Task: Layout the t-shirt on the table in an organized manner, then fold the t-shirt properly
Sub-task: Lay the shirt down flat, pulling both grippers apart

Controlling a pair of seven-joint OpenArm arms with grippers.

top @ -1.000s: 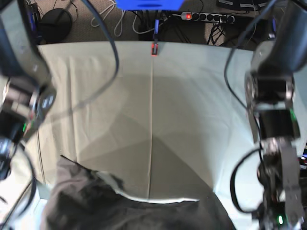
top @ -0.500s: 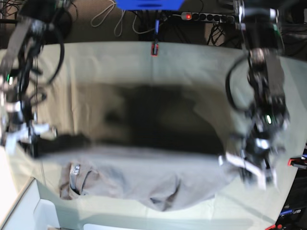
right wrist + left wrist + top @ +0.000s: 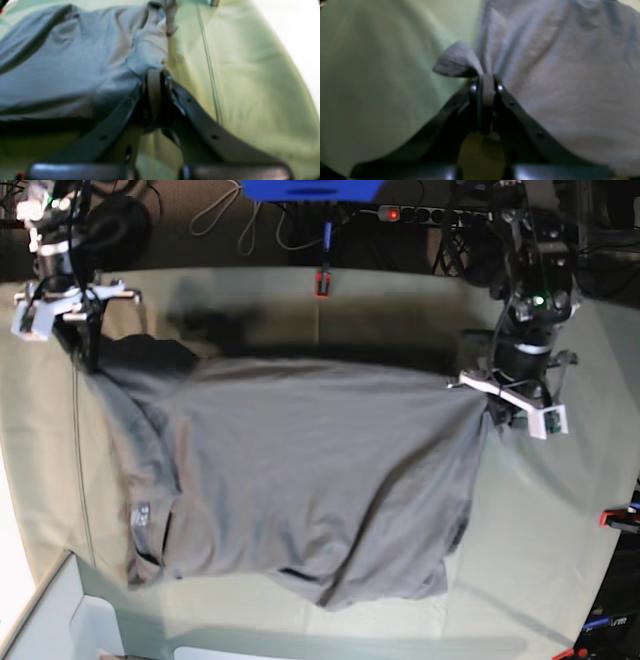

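Wide table [image 3: 560, 570] under pale green cloth, a red-orange clamp [image 3: 322, 282] on the far edge and a power strip [image 3: 432, 216] on the dark floor beyond. Nearest the camera, the grey t-shirt [image 3: 300, 480] trails its lower part onto the cloth, the neck label [image 3: 143, 513] showing near its left side. Further back the fabric climbs, stretched wide between both arms. On the base view's right, the left gripper [image 3: 486, 396] is clamped tight on one top corner; its wrist camera shows the jaws pressed together with a small tuft of grey cloth poking out above them. On the base view's left and furthest back, the right gripper [image 3: 90, 356] is pinched down on the opposite corner, cloth bunched at its tips. Whether the upper edge hangs clear of the table or brushes it, the blur probably won't let me say. A dark shadow lies along the cloth just behind that edge.
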